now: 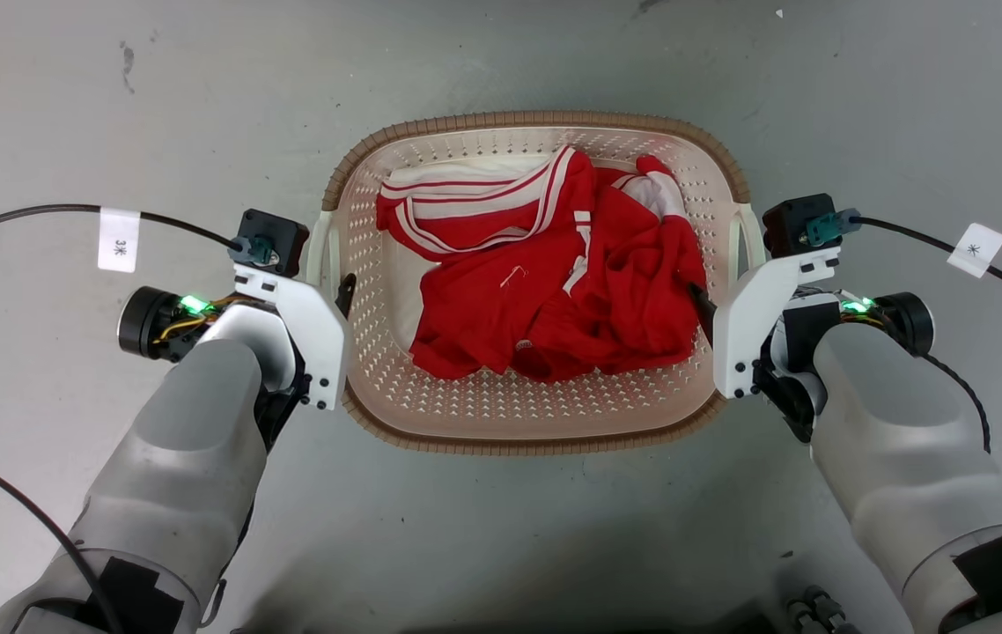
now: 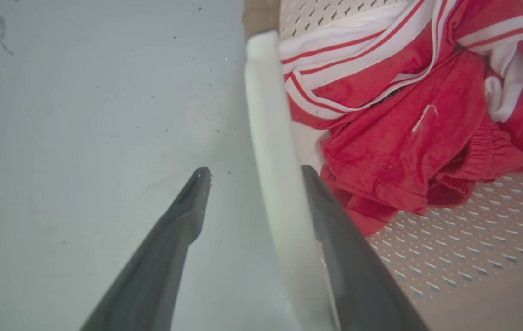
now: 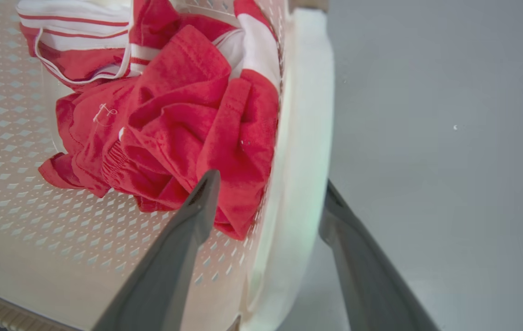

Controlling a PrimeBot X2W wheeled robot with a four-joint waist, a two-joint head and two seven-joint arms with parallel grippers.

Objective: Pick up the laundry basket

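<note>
Inside, red clothes [image 1: 554, 273] lie beside the right gripper [image 3: 269, 184].

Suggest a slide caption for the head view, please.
Left gripper and right gripper straddle the laundry basket's handles; red clothes inside.

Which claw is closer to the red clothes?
Right. The right claw straddles one handle, inner finger beside the red clothes; the left claw straddles the other handle, with bare laundry basket floor between.

Bright, even overhead light; soft shadow on the near floor [image 1: 501, 572]; the close white handles [image 2: 273, 151] blur in wrist views.
</note>
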